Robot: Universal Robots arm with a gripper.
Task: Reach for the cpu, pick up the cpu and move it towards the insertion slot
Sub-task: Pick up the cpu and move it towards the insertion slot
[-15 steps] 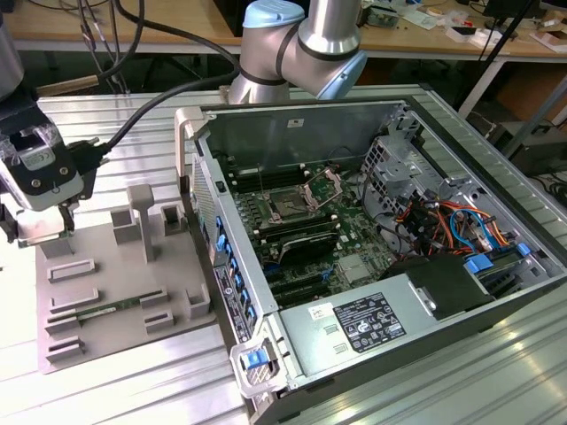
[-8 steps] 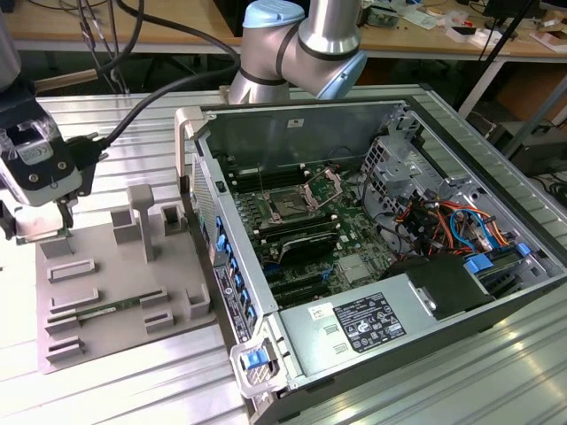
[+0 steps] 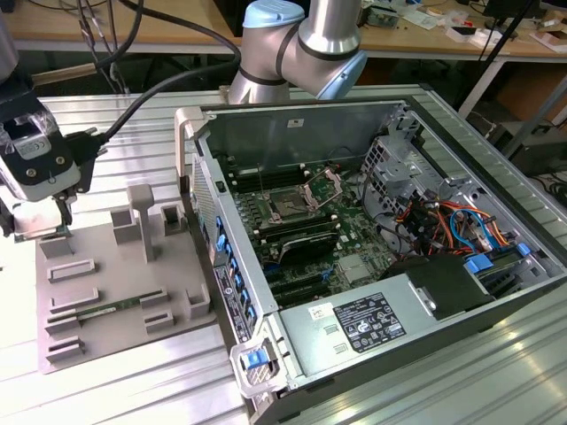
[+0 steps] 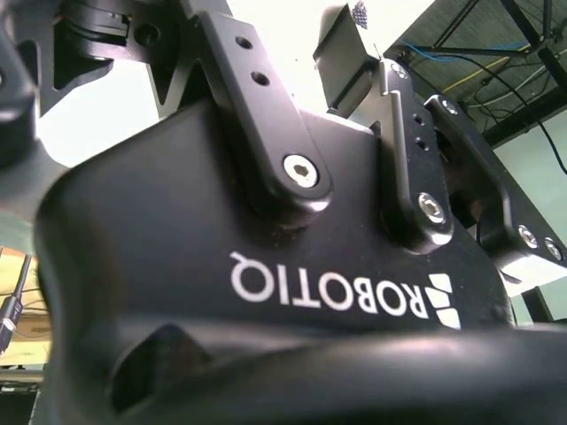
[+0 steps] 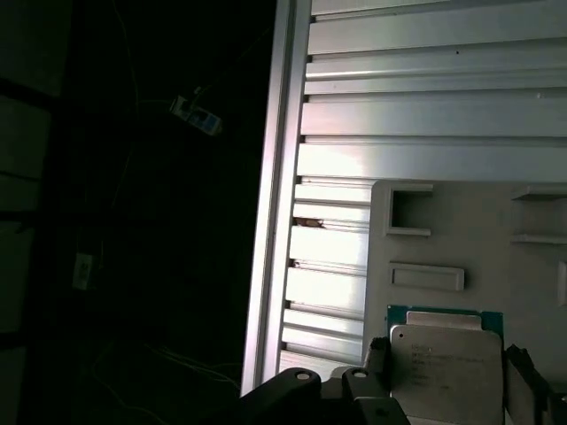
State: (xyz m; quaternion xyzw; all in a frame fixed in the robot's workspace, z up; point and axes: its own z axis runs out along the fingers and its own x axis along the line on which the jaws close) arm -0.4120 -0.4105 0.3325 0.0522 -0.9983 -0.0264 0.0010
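Note:
The cpu point(image 5: 443, 359) is a flat square chip with a silvery top and a green rim. In the first wrist view it lies between two dark fingers point(image 5: 377, 354), which press its two opposite edges. In the exterior view my gripper point(image 3: 40, 232) hangs at the far left over the far corner of the grey plastic tray point(image 3: 124, 266), shut on the pale flat chip point(image 3: 37, 234) just above the tray. The insertion slot point(image 3: 288, 209) is a dark square socket with its metal frame point(image 3: 323, 186) hinged up, inside the open computer case well to the exterior view's right.
A green memory stick point(image 3: 111, 308) lies in the tray, and grey posts point(image 3: 142, 217) stand between gripper and case. The case's raised side wall point(image 3: 208, 204) borders the motherboard. Ribbed metal table point(image 5: 425, 115) ends at an edge point(image 5: 275, 195) next to the tray. The gripper's black body point(image 4: 266, 239) shows from behind.

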